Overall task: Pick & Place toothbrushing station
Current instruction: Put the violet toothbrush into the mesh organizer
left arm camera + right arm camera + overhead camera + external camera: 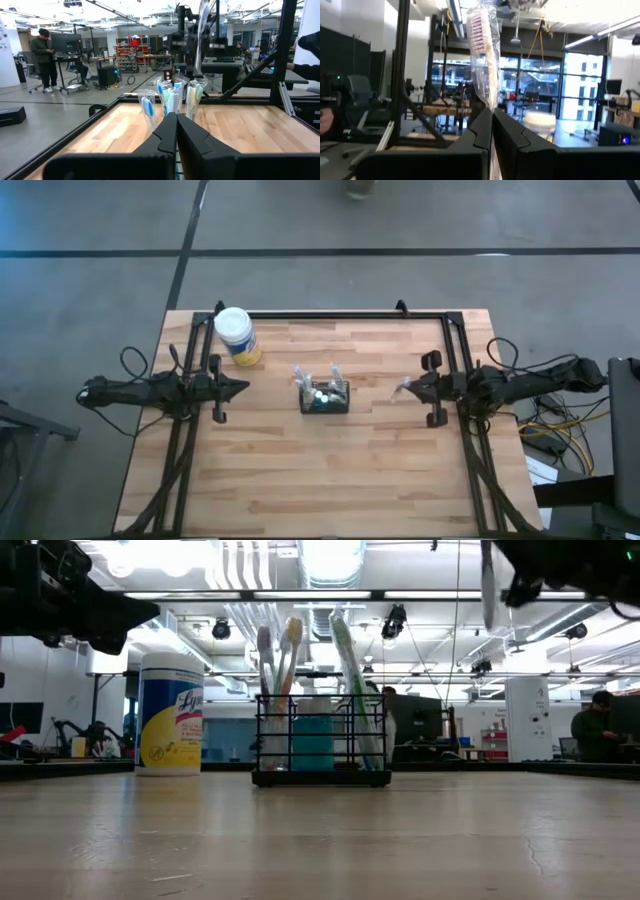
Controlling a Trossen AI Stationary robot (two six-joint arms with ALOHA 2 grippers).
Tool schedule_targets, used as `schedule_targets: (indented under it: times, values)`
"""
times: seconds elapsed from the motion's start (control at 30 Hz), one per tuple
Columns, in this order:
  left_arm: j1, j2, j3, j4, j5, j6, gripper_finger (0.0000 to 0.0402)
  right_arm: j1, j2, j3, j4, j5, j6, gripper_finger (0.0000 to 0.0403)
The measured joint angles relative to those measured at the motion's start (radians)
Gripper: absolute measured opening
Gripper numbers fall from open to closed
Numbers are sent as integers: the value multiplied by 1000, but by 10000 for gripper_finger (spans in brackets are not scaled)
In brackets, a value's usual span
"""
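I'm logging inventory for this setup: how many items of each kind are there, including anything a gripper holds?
Black caddy: 1
Toothbrushes standing in the caddy: 4, as far as the left wrist view shows
Teal object inside the caddy: 1
Wrapped toothbrush held in the right gripper: 1
Wipes canister: 1
Total: 8

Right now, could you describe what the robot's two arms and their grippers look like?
Both arms are dark, nearly black, slim and jointed. The left gripper and the right gripper each end in two matte black fingers with stepped, angular inner edges. Loose black cables loop off each arm; more cables, some yellow, trail beside the right arm's base. No markings show.
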Motion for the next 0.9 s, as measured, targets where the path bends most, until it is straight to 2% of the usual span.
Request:
schedule_targets:
  times: [0.2, 0.47, 0.6, 0.9]
  values:
    - [0, 0, 0, 0, -1, 0, 12, -8, 208, 213, -38, -83, -86, 8]
    - [0, 0, 45, -12, -17, 1, 12, -61, 520, 471, -120, -190, -66, 8]
    - [0, 0, 100, -80, -16, 18, 12, -76, 640, 515, -47, -224, -66, 8]
    - [0, 0, 132, -114, -15, 33, 12, -134, 857, 484, 261, -271, -5, 8]
